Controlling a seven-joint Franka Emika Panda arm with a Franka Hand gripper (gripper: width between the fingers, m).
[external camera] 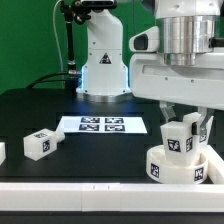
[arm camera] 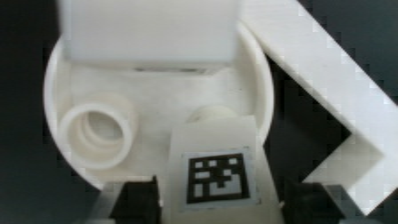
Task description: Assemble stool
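The round white stool seat [external camera: 177, 163] sits at the front of the exterior view's right, against the front rail. My gripper [external camera: 183, 128] is shut on a white block leg [external camera: 180, 137] with a tag and holds it upright on top of the seat. In the wrist view the tagged leg [arm camera: 217, 165] stands between my dark fingers [arm camera: 128, 203], over the seat's inner face [arm camera: 134, 85]. An open round socket [arm camera: 96, 133] shows beside the leg. Another leg [arm camera: 151, 35] stands in the seat at its far side. A loose leg [external camera: 40, 143] lies on the table at the exterior view's left.
The marker board [external camera: 100, 125] lies flat mid-table. A long white border rail [external camera: 80, 170] runs along the front edge; it also shows in the wrist view [arm camera: 329, 80]. Another white part [external camera: 2, 151] sits at the far left edge. The robot base [external camera: 100, 60] stands at the back.
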